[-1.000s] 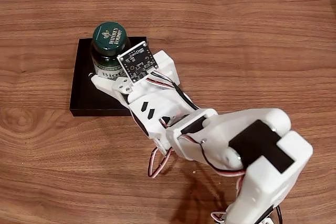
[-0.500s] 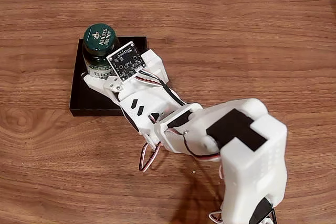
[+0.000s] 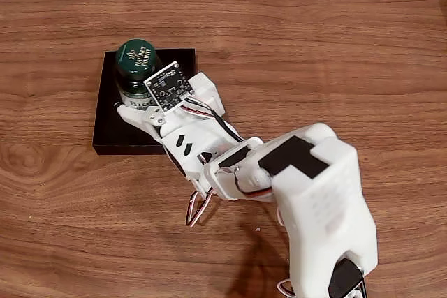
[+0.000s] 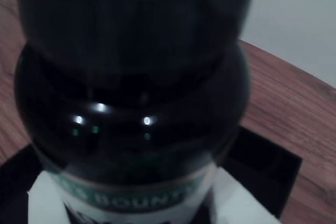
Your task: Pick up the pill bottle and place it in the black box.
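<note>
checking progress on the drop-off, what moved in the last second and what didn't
In the fixed view the pill bottle, carried by the gripper, shifted left over the black box and then edged back a little to the right. The arm's big rear housing swung left and lower in the picture. The gripper stayed closed around the bottle throughout; no release yet. The box and the wooden table stayed put.

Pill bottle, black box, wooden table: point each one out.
pill bottle (image 3: 135, 54), fixed view, on its green cap.
black box (image 3: 112, 125), fixed view, on the bare floor near its left edge.
wooden table (image 3: 335, 54), fixed view, on bare wood.
</note>
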Motion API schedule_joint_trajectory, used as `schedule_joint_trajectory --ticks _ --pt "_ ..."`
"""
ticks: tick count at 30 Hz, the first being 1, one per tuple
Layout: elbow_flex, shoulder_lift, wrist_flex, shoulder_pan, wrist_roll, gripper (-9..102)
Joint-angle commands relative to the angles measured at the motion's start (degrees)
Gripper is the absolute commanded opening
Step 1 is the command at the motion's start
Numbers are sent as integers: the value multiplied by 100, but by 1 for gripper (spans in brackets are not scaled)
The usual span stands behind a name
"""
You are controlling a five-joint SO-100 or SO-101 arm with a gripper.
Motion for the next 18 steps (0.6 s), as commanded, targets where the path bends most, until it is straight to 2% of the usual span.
schedule_joint_trajectory --ticks 1,18 --pt "-475 62 -325 88 44 9" --pt "-756 -404 -431 202 -18 10"
